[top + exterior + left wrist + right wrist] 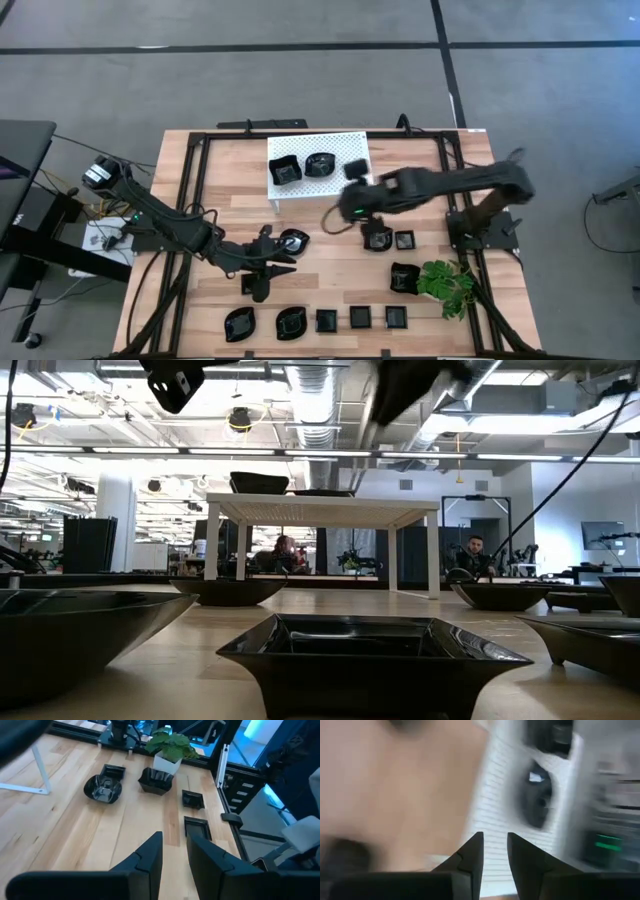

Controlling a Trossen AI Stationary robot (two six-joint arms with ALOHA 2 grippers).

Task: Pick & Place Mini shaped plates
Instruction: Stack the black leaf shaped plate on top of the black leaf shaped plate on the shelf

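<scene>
No brand, label or legible writing shows on anything. The left gripper [262, 290] hangs well above the table [330, 275] near its front edge, its fingers [150, 855] parted by a narrow gap with nothing between them. A rounded plate [293, 241] lies just beside it, and five more black plates [326, 320] line the front edge. Two plates [303, 167] sit on the white rack [345, 185] at the back edge. The right gripper [352, 170] is over the rack's right end, blurred (so is its whole wrist view); its fingers [472, 852] stand slightly apart, empty. Three plates [392, 242] lie right of centre, one touching the plant [445, 283]. In the low view the near plates [372, 650] are cut off by the frame.
</scene>
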